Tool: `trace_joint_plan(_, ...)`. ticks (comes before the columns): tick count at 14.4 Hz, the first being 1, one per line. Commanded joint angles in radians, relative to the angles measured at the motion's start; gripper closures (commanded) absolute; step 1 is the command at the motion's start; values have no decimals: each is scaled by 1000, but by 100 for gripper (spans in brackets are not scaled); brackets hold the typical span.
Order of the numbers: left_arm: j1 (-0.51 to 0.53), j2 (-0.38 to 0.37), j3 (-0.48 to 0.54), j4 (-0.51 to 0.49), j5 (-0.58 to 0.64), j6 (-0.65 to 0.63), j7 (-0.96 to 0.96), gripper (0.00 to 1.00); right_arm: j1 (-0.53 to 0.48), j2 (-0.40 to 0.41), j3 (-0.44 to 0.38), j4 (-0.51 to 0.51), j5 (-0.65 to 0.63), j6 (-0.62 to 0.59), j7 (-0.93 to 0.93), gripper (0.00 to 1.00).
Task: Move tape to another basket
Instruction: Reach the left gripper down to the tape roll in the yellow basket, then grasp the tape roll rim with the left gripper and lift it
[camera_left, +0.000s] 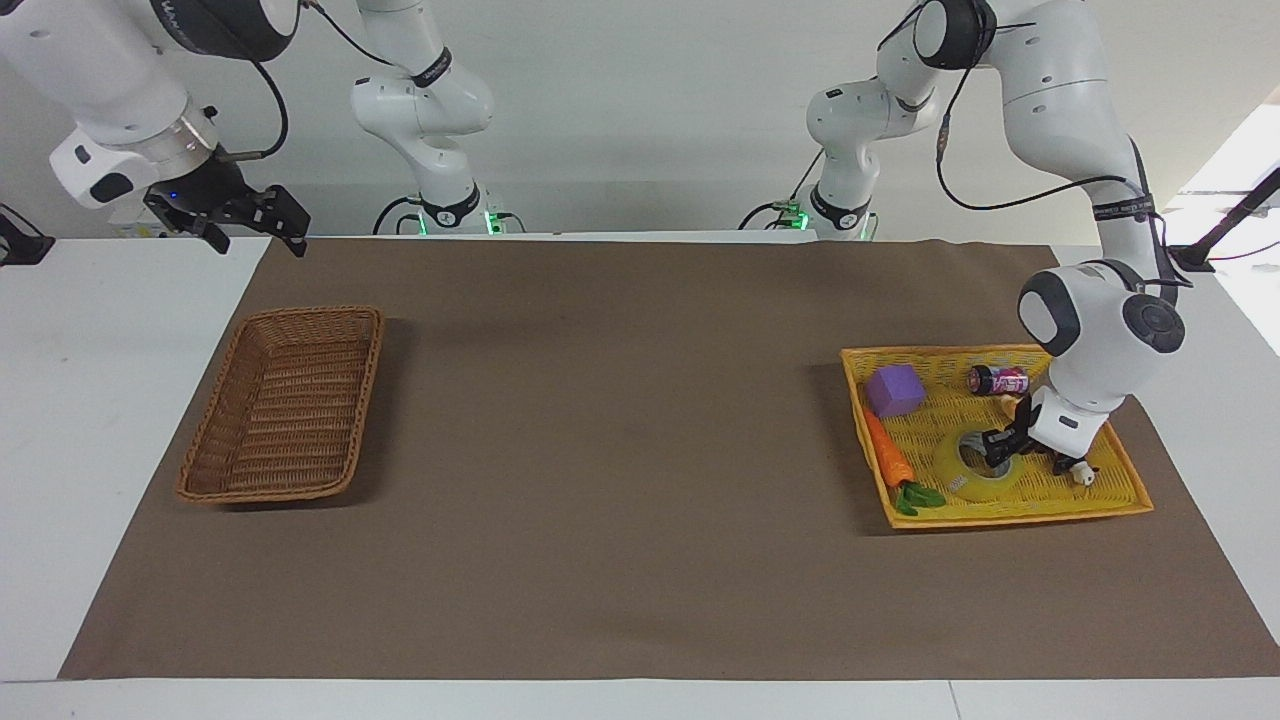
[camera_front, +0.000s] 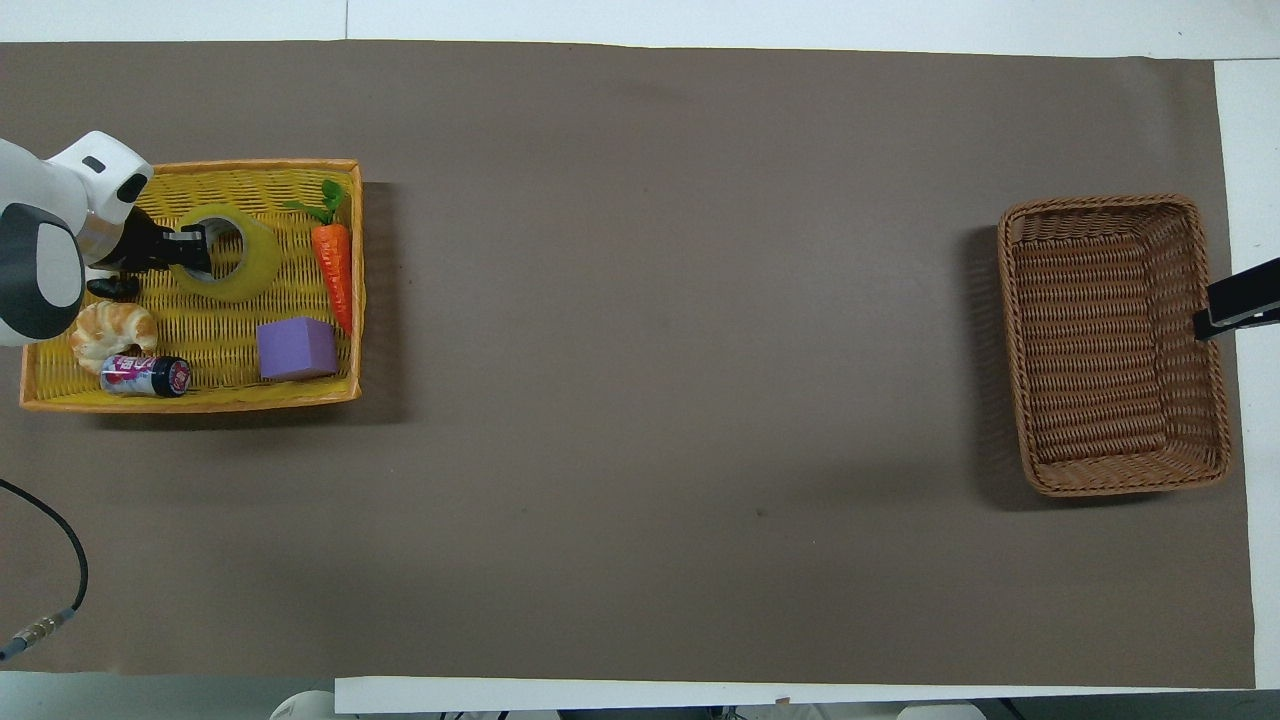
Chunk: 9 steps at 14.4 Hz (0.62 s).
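Overhead view, Ana: what does the tape (camera_front: 228, 252) look like?

— Yellow translucent roll, pale core, lying flat in the yellow tray (camera_front: 190, 403) beside the carrot (camera_front: 334, 272).

— And the left gripper (camera_left: 1003, 443)?

— Clamped on the roll's wall, one finger in the hole, on the side away from the carrot.

— The right gripper (camera_left: 255, 223)?

— Spread open, waiting in the air near the basket (camera_left: 285, 405), which sits toward the right arm's end of the bench (camera_left: 620, 420).
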<state>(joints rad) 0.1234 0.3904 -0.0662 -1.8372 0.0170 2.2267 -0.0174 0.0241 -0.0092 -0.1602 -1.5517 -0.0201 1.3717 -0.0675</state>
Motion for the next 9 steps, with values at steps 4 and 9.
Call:
trace_joint_plan(4, -74, -39, 2, 289, -132, -393, -63, 100, -9, -20, 10, -24, -1, 3, -17, 0)
trace_joint_plan(9, -298, -110, -7, 282, -193, -450, -355, 100, -9, -20, 10, -24, -1, 3, -17, 0)
